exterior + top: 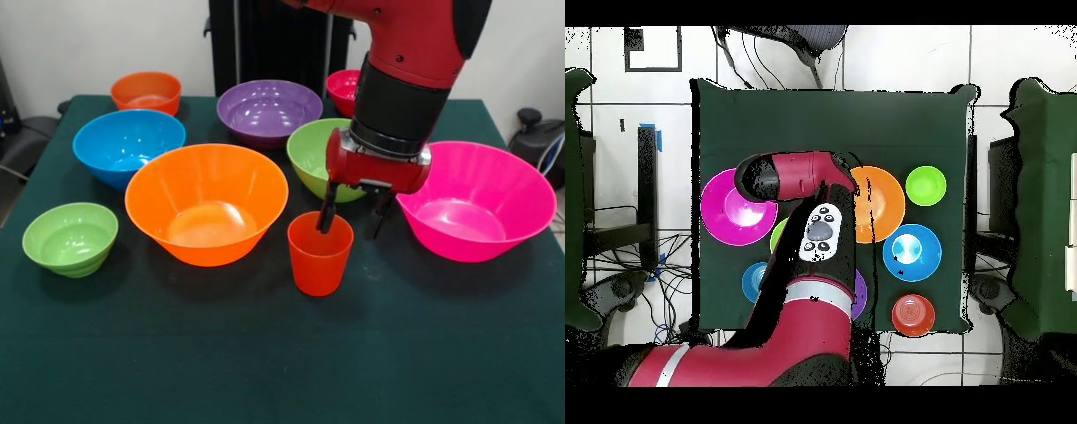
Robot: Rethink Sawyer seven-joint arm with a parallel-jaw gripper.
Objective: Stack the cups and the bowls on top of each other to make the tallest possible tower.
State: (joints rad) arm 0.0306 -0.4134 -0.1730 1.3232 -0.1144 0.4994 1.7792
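Note:
The orange-red cup stands upright on the green table, in front of the medium green bowl. My gripper is open just above the cup's right rim; one finger dips inside the cup and the other hangs outside it. The large orange bowl is left of the cup and the large pink bowl is right of it. All bowls stand apart, with no pile. In the overhead view my arm hides the cup and gripper.
Behind stand the medium blue bowl, purple bowl, small orange bowl and small magenta-red bowl. A small green bowl sits front left. A small blue bowl shows only overhead. No table edge is near my gripper.

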